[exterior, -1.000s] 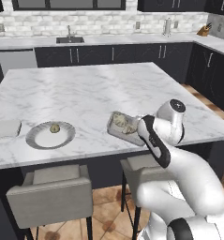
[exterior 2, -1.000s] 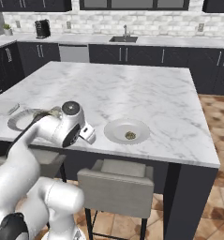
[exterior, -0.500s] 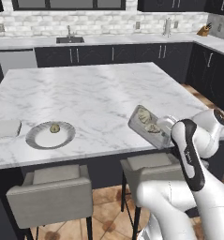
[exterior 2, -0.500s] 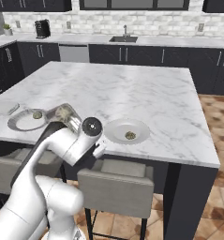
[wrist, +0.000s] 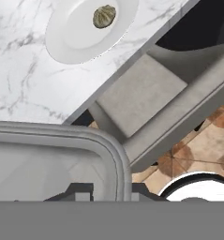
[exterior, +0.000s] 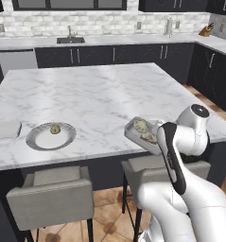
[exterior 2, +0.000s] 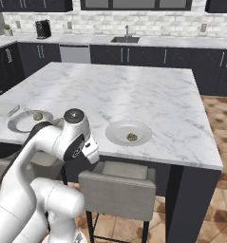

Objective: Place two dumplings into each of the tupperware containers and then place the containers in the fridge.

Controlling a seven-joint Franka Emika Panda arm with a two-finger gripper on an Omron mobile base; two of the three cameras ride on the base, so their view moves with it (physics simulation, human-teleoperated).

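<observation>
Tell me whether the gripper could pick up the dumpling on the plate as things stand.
Probably not yet. The gripper is shut on a tupperware container holding dumplings, lifted off the island's edge. The way to the dumpling on the plate looks free, but the gripper is occupied.

The arm (exterior: 190, 198) was seen to be built of smooth, glossy white segments with rounded, bulbous shells. A dark strip was set along the side of one link in the left base view, running lengthwise like an inlaid band. The joints were finished in dark grey to black, and a round dark cap with a paler centre was shown on the end of a joint housing (exterior 2: 74, 115) in both base views. No cables or screws could be made out on the casing.
</observation>
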